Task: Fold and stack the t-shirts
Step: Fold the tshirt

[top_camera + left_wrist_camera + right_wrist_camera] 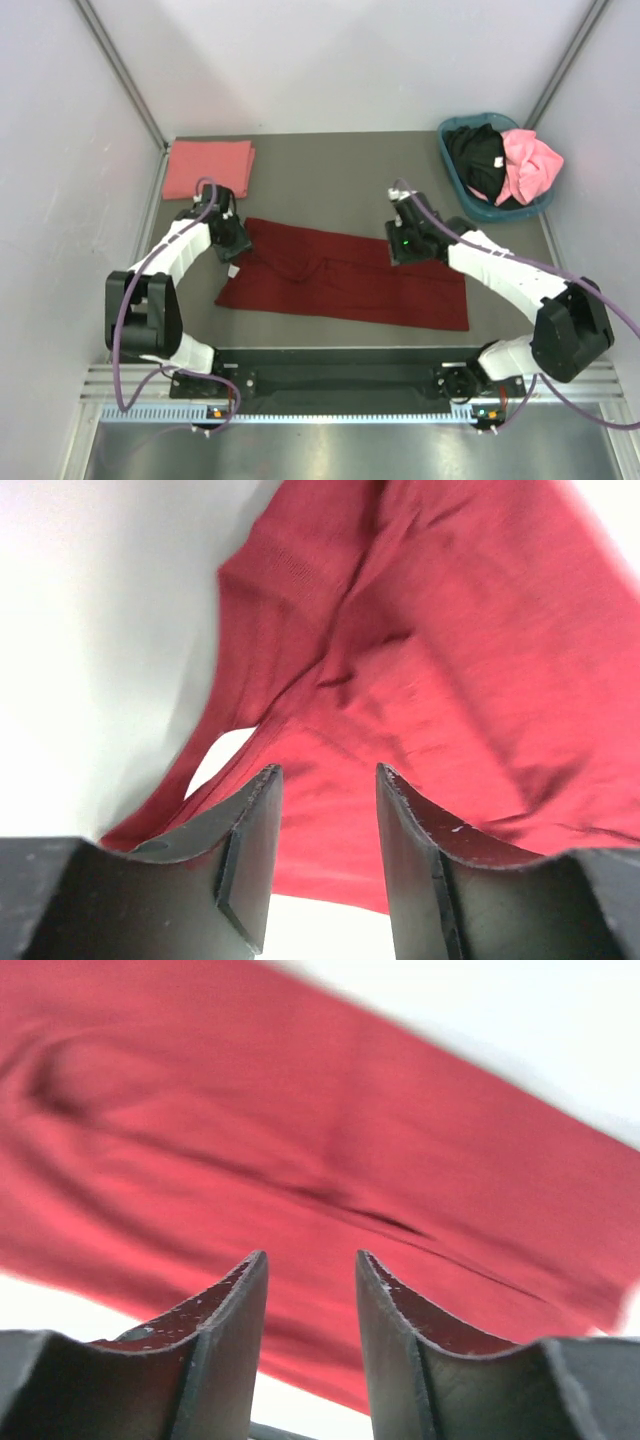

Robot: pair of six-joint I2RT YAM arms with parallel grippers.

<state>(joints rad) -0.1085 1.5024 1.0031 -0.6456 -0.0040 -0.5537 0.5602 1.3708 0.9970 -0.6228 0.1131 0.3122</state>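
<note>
A dark maroon t-shirt point(350, 285) lies folded into a long band across the middle of the table, with creases near its left end. My left gripper point(237, 258) hovers over that left end; in the left wrist view it point(328, 770) is open, with the maroon cloth point(450, 660) below it and nothing between the fingers. My right gripper point(402, 252) is over the band's far edge, right of centre; it point(312, 1255) is also open above the maroon cloth point(300, 1130). A salmon-pink t-shirt point(208, 167) lies folded at the back left.
A teal-blue basket point(452, 168) at the back right corner holds a black t-shirt point(478, 158) and a bright pink t-shirt point(530, 165). White walls enclose the table on the left, back and right. A black rail runs along the near edge.
</note>
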